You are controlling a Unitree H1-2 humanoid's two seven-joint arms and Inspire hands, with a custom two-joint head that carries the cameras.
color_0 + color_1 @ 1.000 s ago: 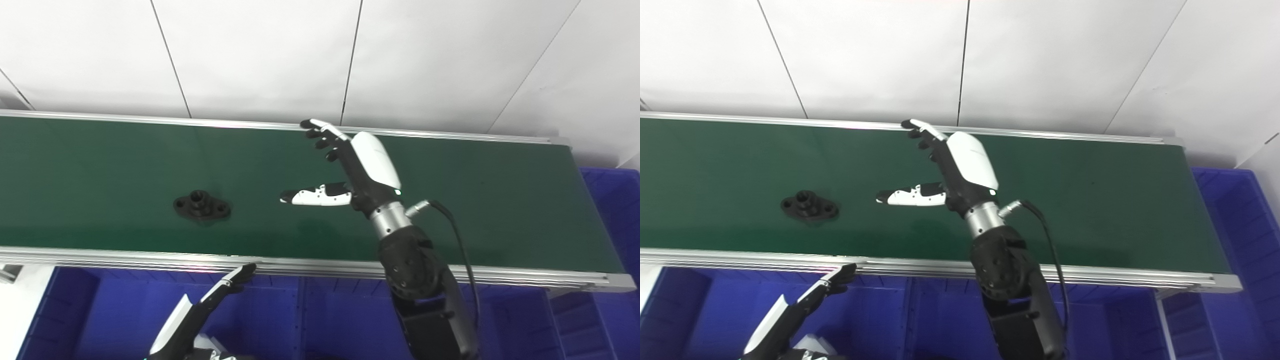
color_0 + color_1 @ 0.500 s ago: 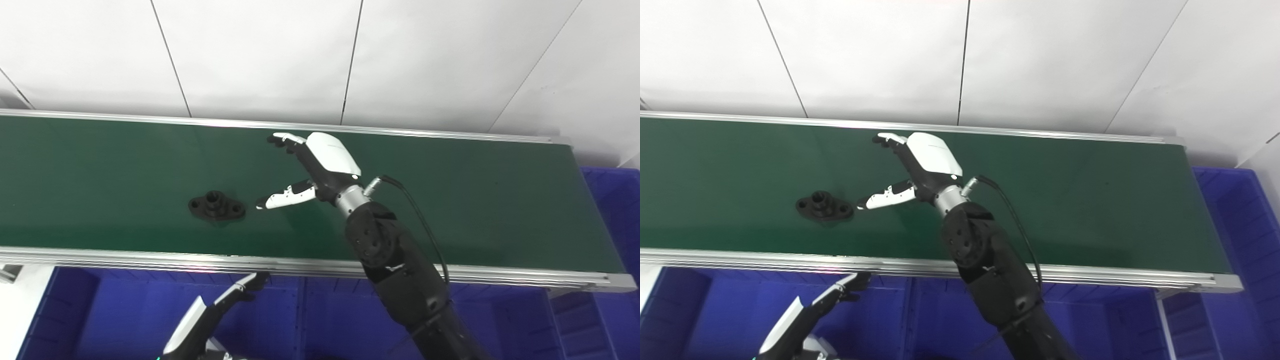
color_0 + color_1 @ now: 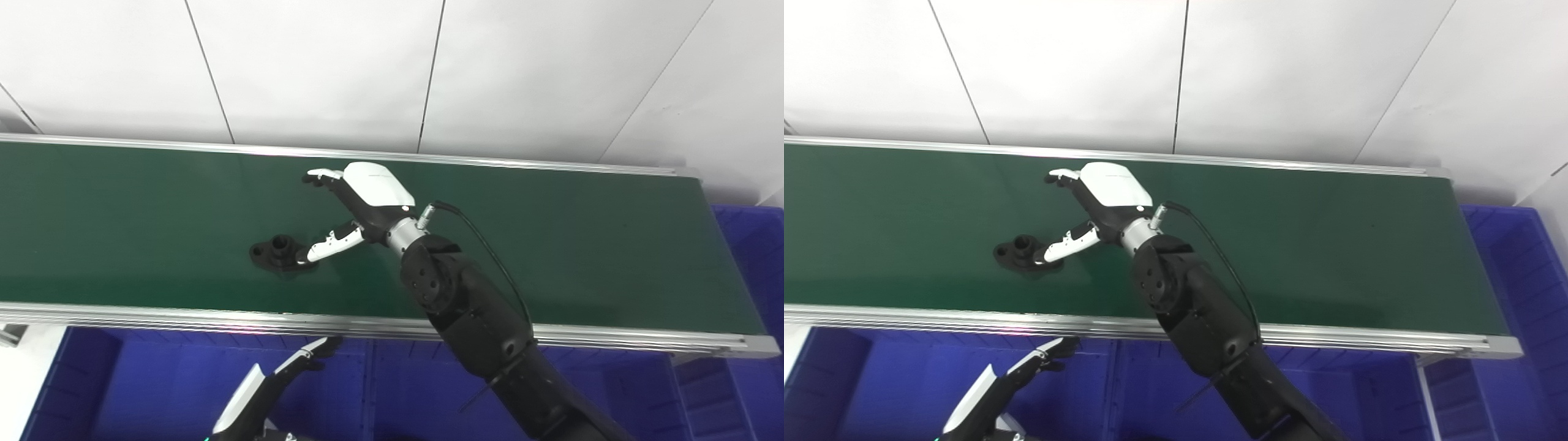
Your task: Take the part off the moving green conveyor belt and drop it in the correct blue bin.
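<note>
Belt (image 3: pixel 612 257), green and wide, carries everything, with blue bins (image 3: pixel 153 380) along its near edge. My right arm is stretched further left across it than 1 second ago, and my right hand (image 3: pixel 352 205) sits lower, fingers spread, thumb tip now touching the part (image 3: pixel 275 252), nothing gripped. That black part has ridden rightward with the belt; it lies flat near the belt's middle, long axis along the belt's run, boss pointing up. My left hand (image 3: pixel 275 386) hangs over the bins, fingers apart, empty, shifted slightly right.
</note>
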